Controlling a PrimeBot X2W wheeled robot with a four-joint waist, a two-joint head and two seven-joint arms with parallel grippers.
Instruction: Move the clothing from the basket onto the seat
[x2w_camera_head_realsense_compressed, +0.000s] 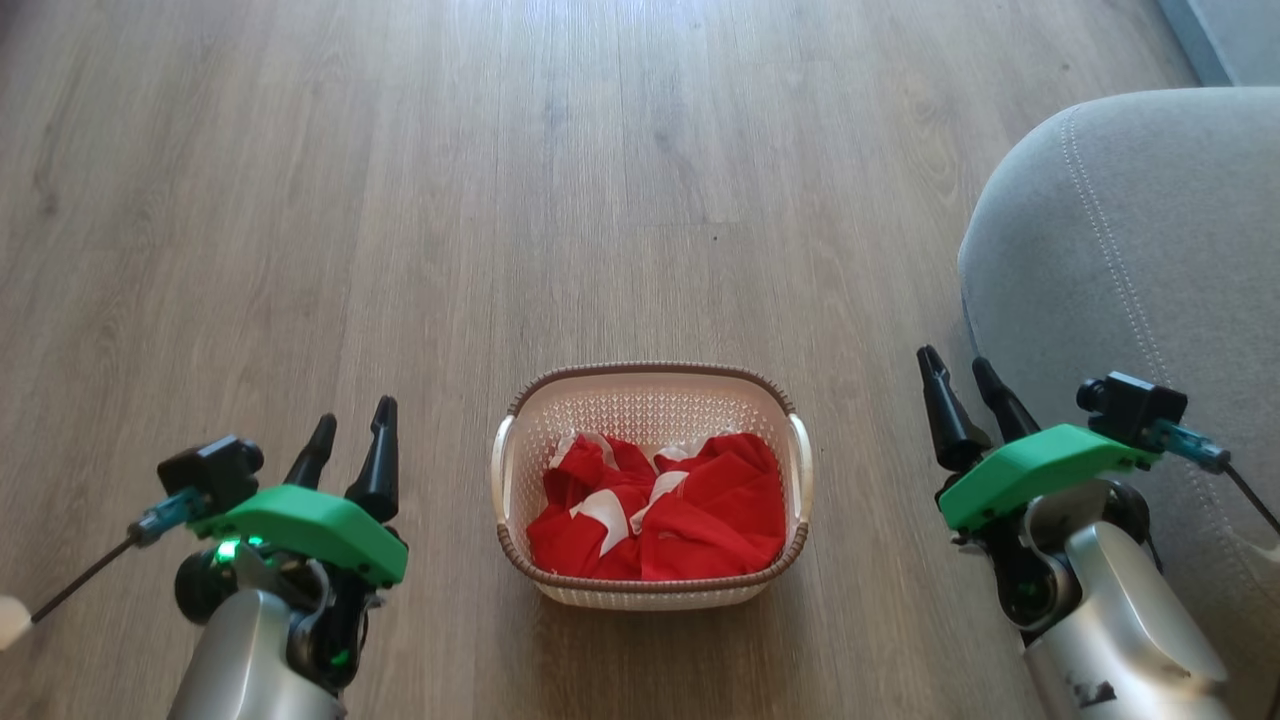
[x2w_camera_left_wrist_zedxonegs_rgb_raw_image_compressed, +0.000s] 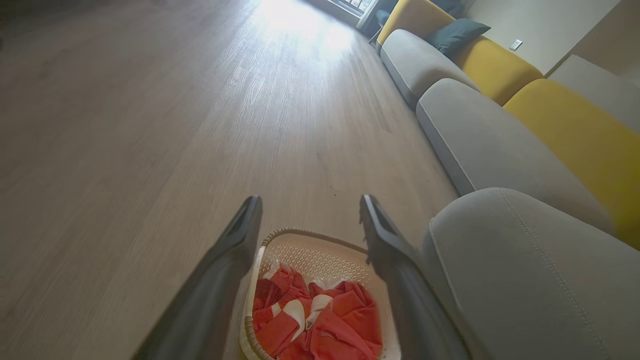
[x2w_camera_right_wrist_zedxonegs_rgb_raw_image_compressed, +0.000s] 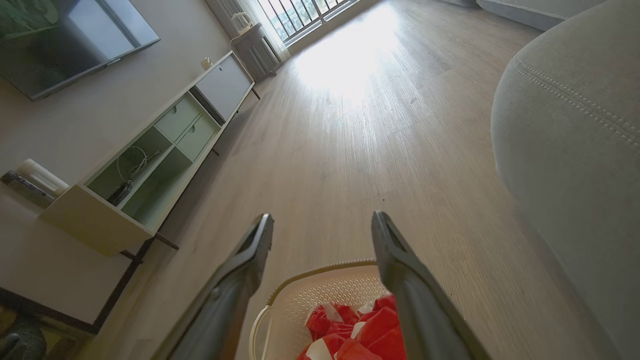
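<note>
1. The seat (x2w_camera_head_realsense_compressed: 1120, 250), a grey cushion with pale stitching, bulks at the robot's right. Its rounded edge is near the basket but apart from it. No red cloth lies on it, so the task looks barely begun.
2. The basket (x2w_camera_head_realsense_compressed: 650, 372) stands upright on the wooden floor (x2w_camera_head_realsense_compressed: 400, 200), straight ahead between the two arms.
3. The clothing (x2w_camera_head_realsense_compressed: 700, 520) lies crumpled inside the basket, red with white patches, heaped toward the near wall.
4. The step in hand, as I judge it, is the first reach.
   - Come down from above onto the highest fold near the middle of the heap, with the fingers clear of the rim and the perforated walls.
   - Pinch a deep bunch rather than a thin edge.
   - Lift straight up until the cloth clears the rim, so the light basket isn't dragged along.
   - The right arm is nearer the seat and seems the natural carrier.
5. The left gripper (x2w_camera_head_realsense_compressed: 356, 412) hovers to the basket's left, fingers spread wide — holding nothing, touching nothing. The right gripper (x2w_camera_head_realsense_compressed: 956, 358) hovers to the basket's right in front of the seat's edge, likewise parted and empty.
</note>
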